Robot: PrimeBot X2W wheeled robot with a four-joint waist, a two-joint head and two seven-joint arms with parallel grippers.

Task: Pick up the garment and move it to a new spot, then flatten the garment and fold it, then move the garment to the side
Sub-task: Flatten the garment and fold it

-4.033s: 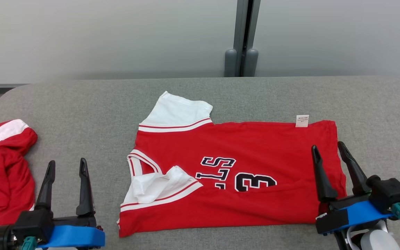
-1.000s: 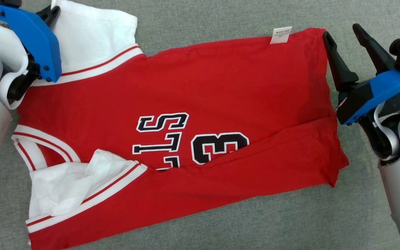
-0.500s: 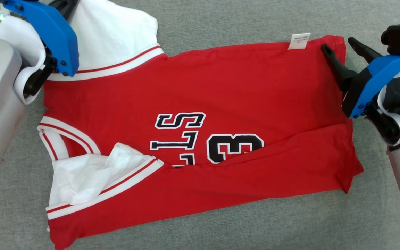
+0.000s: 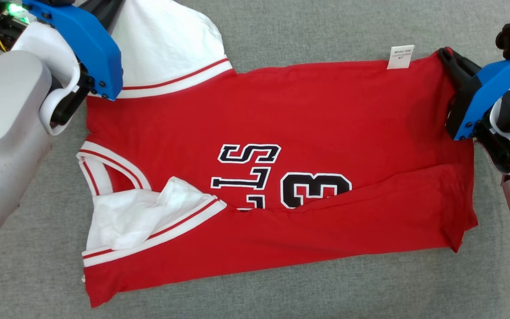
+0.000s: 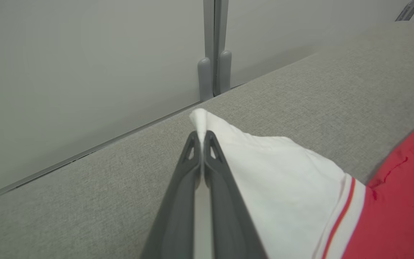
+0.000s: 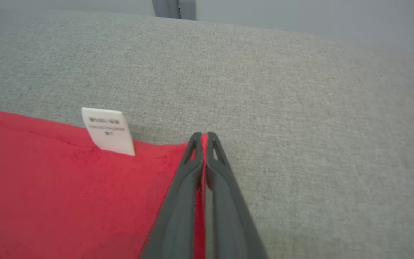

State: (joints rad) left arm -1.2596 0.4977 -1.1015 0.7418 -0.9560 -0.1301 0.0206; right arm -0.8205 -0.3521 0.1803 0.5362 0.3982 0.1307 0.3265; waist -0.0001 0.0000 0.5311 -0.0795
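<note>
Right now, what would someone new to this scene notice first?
A red jersey with black lettering lies spread across the grey cushion, its near edge folded over. The left tool is shut on the tip of the far white sleeve; the right tool is shut on the far hem corner, beside the white tag.

A grey woven-fabric surface (image 4: 326,288) carries a red jersey (image 4: 308,102) lying sideways across it, white sleeves (image 4: 171,40) to the left and hem to the right. Its near long edge is folded over part of the black lettering (image 4: 281,177). A white label (image 4: 400,57) pokes from the far edge onto the grey cloth.
</note>
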